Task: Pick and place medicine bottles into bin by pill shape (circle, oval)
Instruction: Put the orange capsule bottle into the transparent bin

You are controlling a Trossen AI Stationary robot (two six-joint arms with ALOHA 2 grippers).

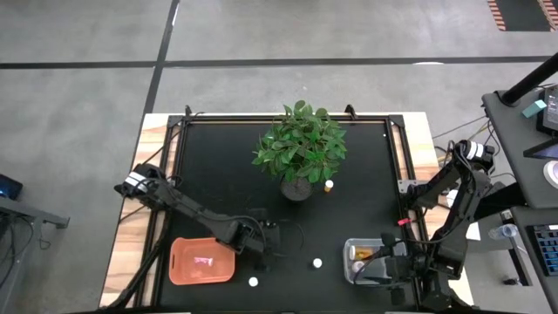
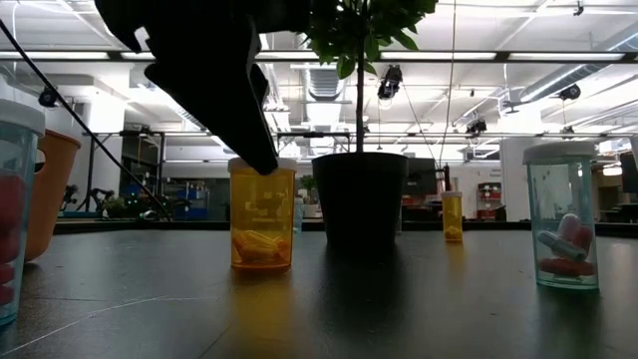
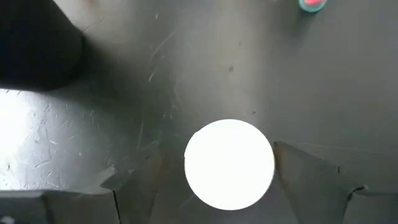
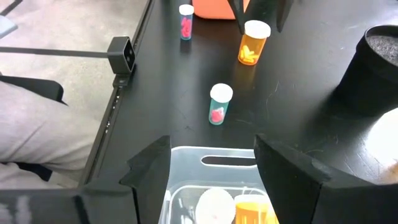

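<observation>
Occupying most of the high view, the black table (image 1: 227, 174) carries a potted plant (image 1: 300, 150) at upper centre. An orange bin (image 1: 202, 261) sits at lower left and a clear bin (image 1: 366, 263) at lower right, the latter already holding an orange bottle and a white cap. The left pincer (image 1: 270, 237) hangs beside the orange bin, fingers spread wide either side of a white-capped orange bottle (image 4: 254, 42), not closed on it. The right pincer (image 4: 211, 165) hovers over the clear bin, fingers wide, holding nothing. Two clear bottles with pink pills (image 4: 219, 103) (image 4: 186, 21) stand between the bins; a small orange bottle (image 1: 329, 186) stands beside the plant.
</observation>
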